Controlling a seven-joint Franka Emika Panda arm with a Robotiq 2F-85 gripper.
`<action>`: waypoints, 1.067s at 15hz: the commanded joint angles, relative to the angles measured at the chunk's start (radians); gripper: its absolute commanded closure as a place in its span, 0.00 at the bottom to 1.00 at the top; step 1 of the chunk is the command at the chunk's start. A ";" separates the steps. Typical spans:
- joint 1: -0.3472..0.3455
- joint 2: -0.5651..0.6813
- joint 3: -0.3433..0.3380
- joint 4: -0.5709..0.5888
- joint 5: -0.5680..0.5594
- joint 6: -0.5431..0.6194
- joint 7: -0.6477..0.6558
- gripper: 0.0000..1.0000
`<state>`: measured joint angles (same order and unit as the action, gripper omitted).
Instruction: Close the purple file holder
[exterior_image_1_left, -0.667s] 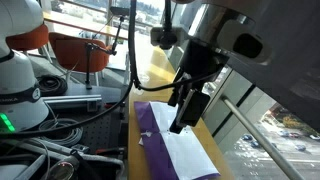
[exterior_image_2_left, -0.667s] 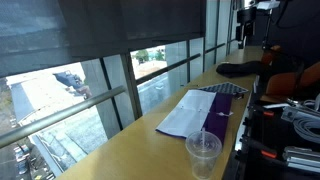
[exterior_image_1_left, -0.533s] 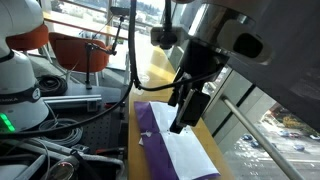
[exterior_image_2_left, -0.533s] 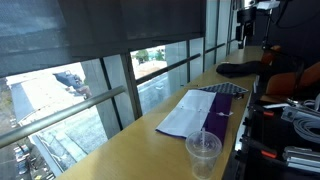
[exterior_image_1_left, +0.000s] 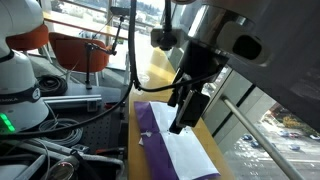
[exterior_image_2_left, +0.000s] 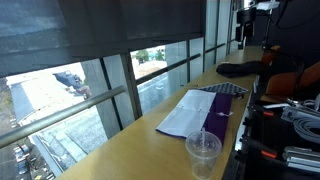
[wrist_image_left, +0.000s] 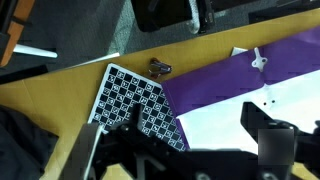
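Observation:
The purple file holder (exterior_image_1_left: 150, 126) lies open and flat on the yellowish tabletop (exterior_image_1_left: 160, 72), with white sheets (exterior_image_1_left: 186, 150) showing inside. It also shows in the other exterior view (exterior_image_2_left: 222, 108) and in the wrist view (wrist_image_left: 225, 72). My gripper (exterior_image_1_left: 187, 106) hangs well above the holder, near its far end, with the jaws spread and nothing between them. In the wrist view the two dark fingers (wrist_image_left: 195, 135) frame the white sheet and the purple cover's edge.
A black-and-white checkerboard card (wrist_image_left: 135, 100) lies beside the holder, with a small dark object (wrist_image_left: 160, 67) near it. A clear plastic cup (exterior_image_2_left: 203, 152) stands at the near table end. A black object (exterior_image_2_left: 235, 69) lies at the far end. Windows run along one side, cables and equipment along the other.

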<state>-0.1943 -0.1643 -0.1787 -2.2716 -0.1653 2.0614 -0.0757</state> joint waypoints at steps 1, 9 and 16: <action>0.015 0.083 -0.008 0.055 0.045 0.038 -0.052 0.00; 0.011 0.439 0.025 0.331 0.232 0.194 -0.197 0.00; -0.112 0.786 0.128 0.743 0.384 0.077 -0.339 0.00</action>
<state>-0.2316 0.4941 -0.1120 -1.7225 0.1461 2.2347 -0.3350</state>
